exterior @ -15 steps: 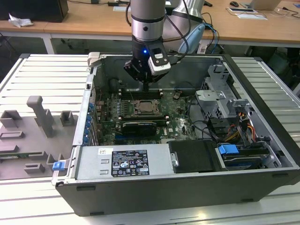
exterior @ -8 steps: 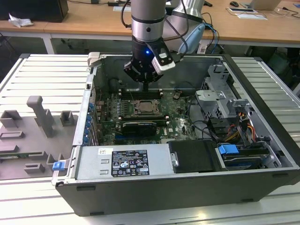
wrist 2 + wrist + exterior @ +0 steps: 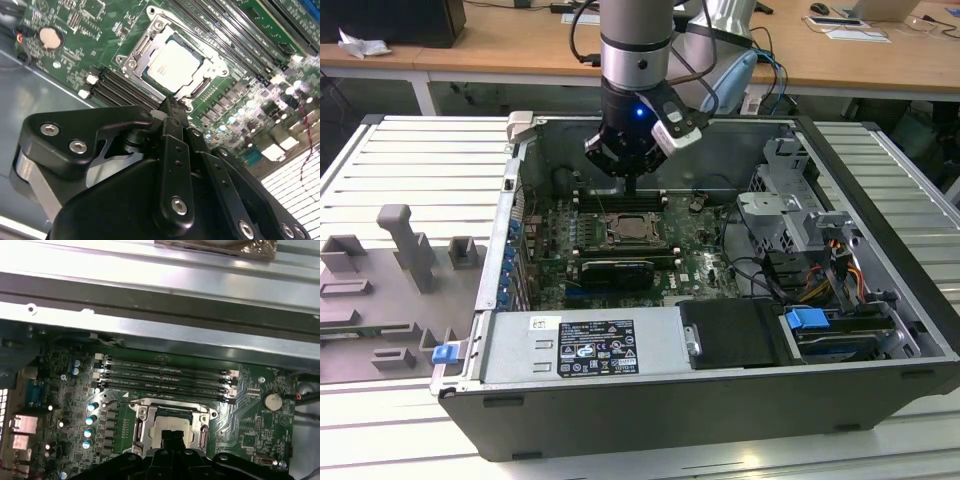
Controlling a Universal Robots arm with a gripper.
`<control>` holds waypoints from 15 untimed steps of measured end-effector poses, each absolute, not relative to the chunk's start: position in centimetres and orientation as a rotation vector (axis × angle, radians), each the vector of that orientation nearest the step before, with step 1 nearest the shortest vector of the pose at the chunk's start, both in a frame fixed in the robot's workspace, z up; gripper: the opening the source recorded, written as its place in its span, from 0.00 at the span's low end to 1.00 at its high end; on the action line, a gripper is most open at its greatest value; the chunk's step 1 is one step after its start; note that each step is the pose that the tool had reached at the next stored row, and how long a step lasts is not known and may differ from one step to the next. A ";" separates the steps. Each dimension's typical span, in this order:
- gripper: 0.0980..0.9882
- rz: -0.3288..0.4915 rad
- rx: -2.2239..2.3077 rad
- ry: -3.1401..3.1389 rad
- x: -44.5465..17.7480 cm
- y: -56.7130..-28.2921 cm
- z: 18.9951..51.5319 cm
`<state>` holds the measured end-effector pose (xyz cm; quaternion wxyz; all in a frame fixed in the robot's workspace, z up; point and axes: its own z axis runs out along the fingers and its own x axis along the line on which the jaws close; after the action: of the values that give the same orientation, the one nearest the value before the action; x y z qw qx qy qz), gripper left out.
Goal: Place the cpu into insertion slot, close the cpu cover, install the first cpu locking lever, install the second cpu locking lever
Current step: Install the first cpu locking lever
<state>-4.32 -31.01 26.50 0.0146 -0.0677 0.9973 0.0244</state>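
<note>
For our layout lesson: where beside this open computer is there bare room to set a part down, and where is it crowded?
Free: the slatted table beyond the grey fixture blocks, and the strip on the exterior view's right of the case. Crowded: the motherboard under the hand, the drive bay, the grey fixture blocks.

The small flat square cpu [image 3: 172,65] has a silver-grey metal top, framed by the thin bright-silver metal cpu cover [image 3: 145,42]. The flat circuit board [image 3: 100,30] is deep green, speckled with pale solder dots. The long narrow memory slots [image 3: 165,376] are black with white end clips. The round coin battery [image 3: 49,37] is pale silver. The small plastic tab [image 3: 443,352] is bright blue against the dark grey metal computer case [image 3: 720,420].
</note>
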 end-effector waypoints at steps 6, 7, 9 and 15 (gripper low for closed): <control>0.01 0.077 -0.271 3.101 -4.4 -31.0 26.5; 0.01 0.077 -0.275 3.100 -4.5 -31.0 26.4; 0.01 0.077 -0.278 3.100 -4.7 -31.0 26.4; 0.01 0.077 -0.279 3.100 -5.9 -31.0 26.4</control>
<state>-5.85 -31.01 26.40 0.0141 -0.0897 0.9956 0.0247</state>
